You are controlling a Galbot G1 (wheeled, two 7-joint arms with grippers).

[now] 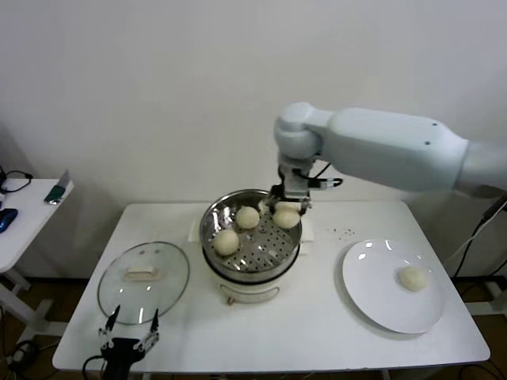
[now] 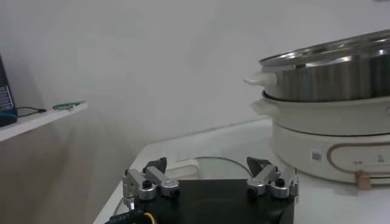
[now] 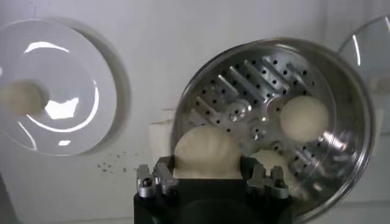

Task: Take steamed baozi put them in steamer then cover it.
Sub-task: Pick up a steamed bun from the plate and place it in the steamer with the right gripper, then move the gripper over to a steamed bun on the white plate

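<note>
— Where's our right gripper (image 1: 286, 207)?
— Over the steamer (image 1: 214, 220) mid-table, clamped on a bun (image 3: 207, 152); two buns inside, one on the plate (image 1: 372, 297) at the right edge.
— The left gripper (image 1: 127, 323)?
— Spread wide, near edge.

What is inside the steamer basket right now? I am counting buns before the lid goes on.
The steamer holds two loose baozi; a third sits between the right gripper fingers above the perforated floor. That bun hides whatever lies beneath it.

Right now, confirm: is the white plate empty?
No, one baozi lies on the plate, right of the steamer.
</note>
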